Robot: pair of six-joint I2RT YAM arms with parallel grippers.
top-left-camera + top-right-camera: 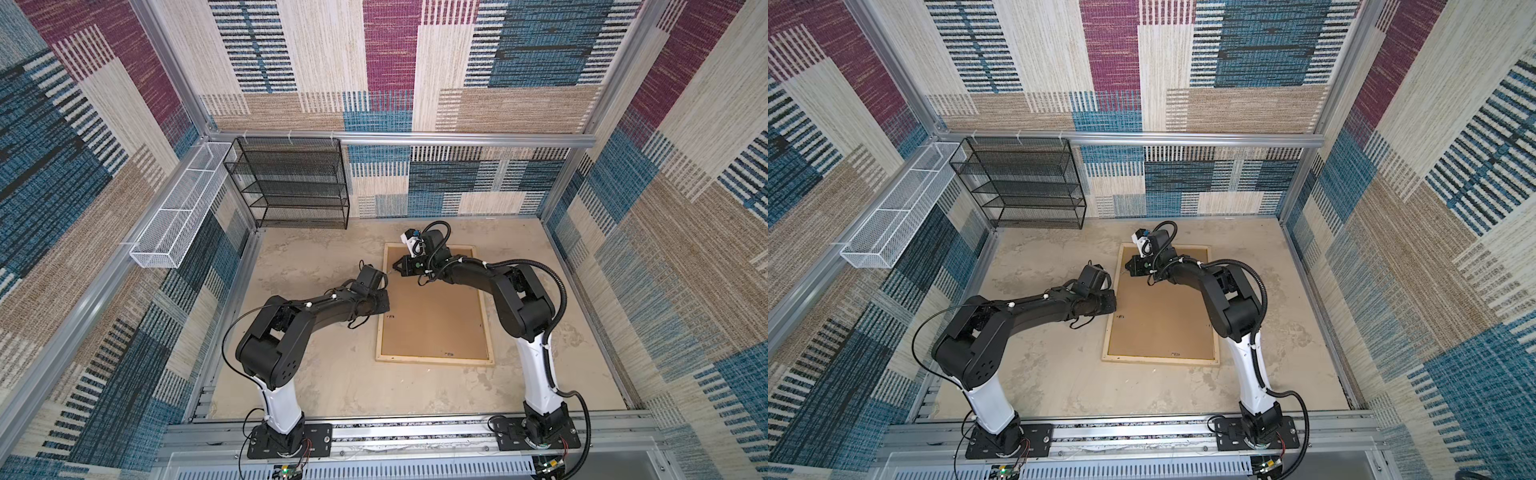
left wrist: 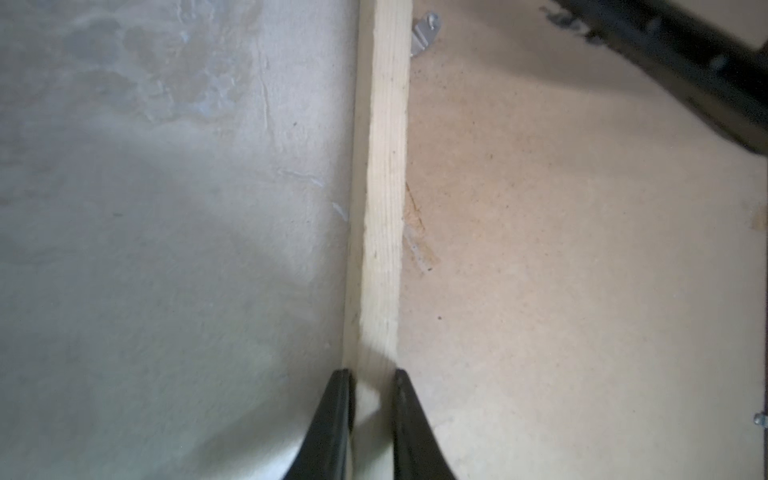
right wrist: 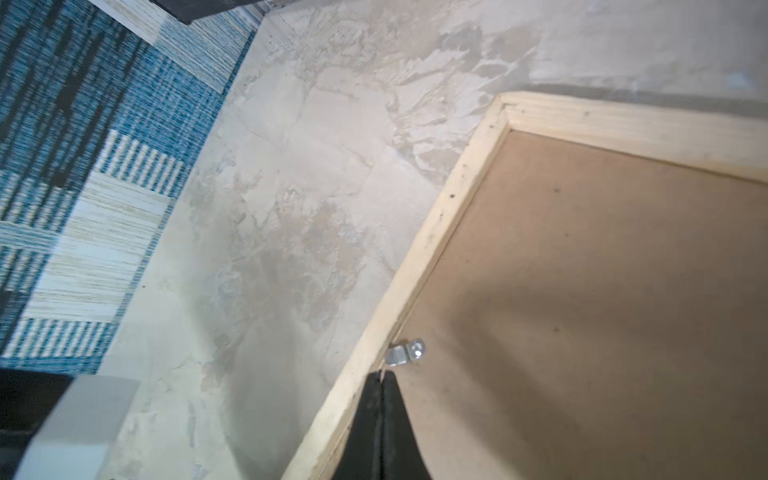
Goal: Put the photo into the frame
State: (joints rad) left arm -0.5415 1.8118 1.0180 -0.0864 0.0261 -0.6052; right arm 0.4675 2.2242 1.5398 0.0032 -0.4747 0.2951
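A pale wooden frame point(image 1: 436, 360) lies flat on the beige, mottled table point(image 1: 316, 374), just right of centre in both top views, long sides running from front to back. It is face down, and a plain brown backing board point(image 1: 436, 316) fills its opening.

The left arm reaches in from the lower left to the frame's left side, about halfway along. In the left wrist view, the left end effector point(image 2: 374, 378) is set narrow, its two black fingers point(image 2: 332, 424) pressed on either side of the wooden strip, gripping it.

The right arm bends in from the lower right and crosses over the board to the frame's upper left corner area. In the right wrist view, the right end effector point(image 3: 381, 376) is fully closed, fingers pressed together with nothing between them. Its tip sits at the inner edge of the left strip, just beside a small silver metal clip point(image 3: 405, 353) screwed to the board.

A black mesh shelf point(image 1: 291, 183) stands at the back left of the table, and a long white mesh basket point(image 1: 178, 208) hangs on the left wall.
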